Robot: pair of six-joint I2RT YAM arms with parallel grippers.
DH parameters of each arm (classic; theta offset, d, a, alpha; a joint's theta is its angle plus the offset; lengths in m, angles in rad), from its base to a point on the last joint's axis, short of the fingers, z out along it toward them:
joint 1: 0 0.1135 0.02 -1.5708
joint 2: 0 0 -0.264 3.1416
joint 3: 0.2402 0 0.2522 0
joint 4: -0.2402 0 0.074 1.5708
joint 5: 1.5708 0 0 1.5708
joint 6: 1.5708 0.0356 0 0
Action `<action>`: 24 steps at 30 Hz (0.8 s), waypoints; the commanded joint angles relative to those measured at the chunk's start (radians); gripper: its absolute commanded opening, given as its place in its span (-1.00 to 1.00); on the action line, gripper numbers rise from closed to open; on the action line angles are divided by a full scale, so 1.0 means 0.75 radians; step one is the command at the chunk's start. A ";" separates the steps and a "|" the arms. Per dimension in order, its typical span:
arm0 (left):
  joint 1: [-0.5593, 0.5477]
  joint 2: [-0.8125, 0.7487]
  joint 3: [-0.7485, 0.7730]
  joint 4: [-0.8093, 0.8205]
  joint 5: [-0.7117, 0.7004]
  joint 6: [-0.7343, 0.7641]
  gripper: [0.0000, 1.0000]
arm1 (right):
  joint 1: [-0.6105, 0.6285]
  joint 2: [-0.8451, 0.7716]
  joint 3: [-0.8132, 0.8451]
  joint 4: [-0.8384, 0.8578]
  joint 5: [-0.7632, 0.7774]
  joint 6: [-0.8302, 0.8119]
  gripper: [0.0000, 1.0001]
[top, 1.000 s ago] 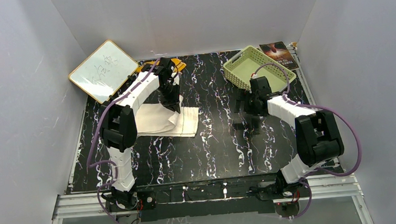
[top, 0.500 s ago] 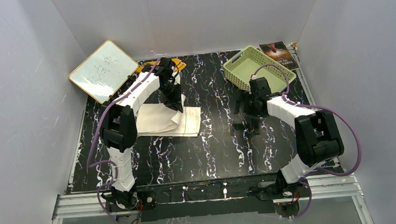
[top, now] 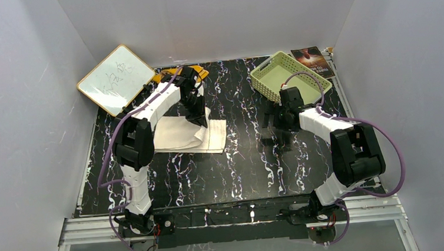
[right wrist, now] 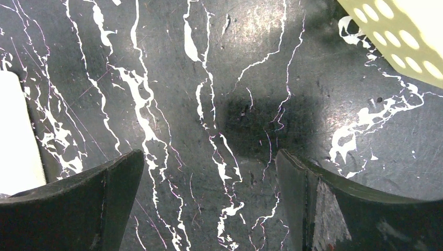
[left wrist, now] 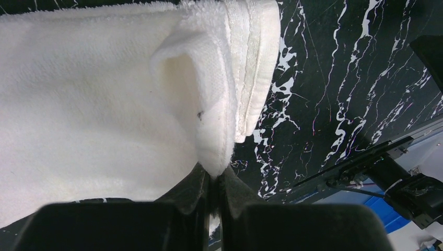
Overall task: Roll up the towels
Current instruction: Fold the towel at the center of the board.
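Left wrist shows the left pincer (left wrist: 213, 175) clamped on a folded edge of the white towel (left wrist: 94, 104), raised off the surface (left wrist: 324, 78), probably to start the roll. Right pincer (right wrist: 209, 172) hangs wide, empty.

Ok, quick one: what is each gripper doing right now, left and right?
Left gripper: closed on a pinched edge of the cream-white towel.
Right gripper: open, holding nothing.
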 commanded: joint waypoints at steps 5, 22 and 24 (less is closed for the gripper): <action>-0.033 -0.087 0.012 -0.022 0.010 -0.031 -1.00 | 0.011 0.010 -0.001 0.008 0.021 -0.011 0.97; -0.067 -0.137 -0.109 0.148 0.020 -0.119 -1.00 | 0.015 0.010 -0.010 0.010 0.056 -0.018 0.97; -0.073 -0.115 -0.118 0.142 0.044 -0.116 -1.00 | 0.016 0.009 -0.005 -0.006 0.064 -0.026 0.97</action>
